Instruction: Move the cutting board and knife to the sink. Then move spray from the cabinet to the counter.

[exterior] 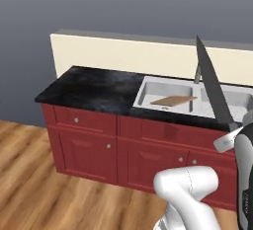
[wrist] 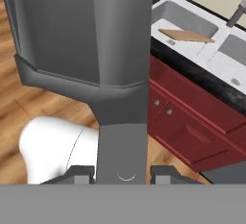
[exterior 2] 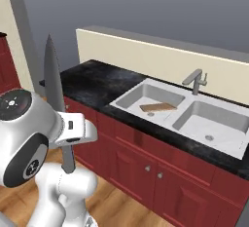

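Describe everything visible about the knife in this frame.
The knife has a long, dark grey pointed blade and a dark grey handle, smooth and metal-like. It is held in the gripper, whose jaws clamp the handle, and it is carried in the air in front of the red cabinets, well short of the sink. The blade stands nearly upright, tip up, leaning slightly in the left base view. Nothing else touches it. Seen close from the hand, the blade widens above a narrower handle.

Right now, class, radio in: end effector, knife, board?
End effector shut on knife, blade up. Cutting board in left sink basin. Path over counter unobstructed.
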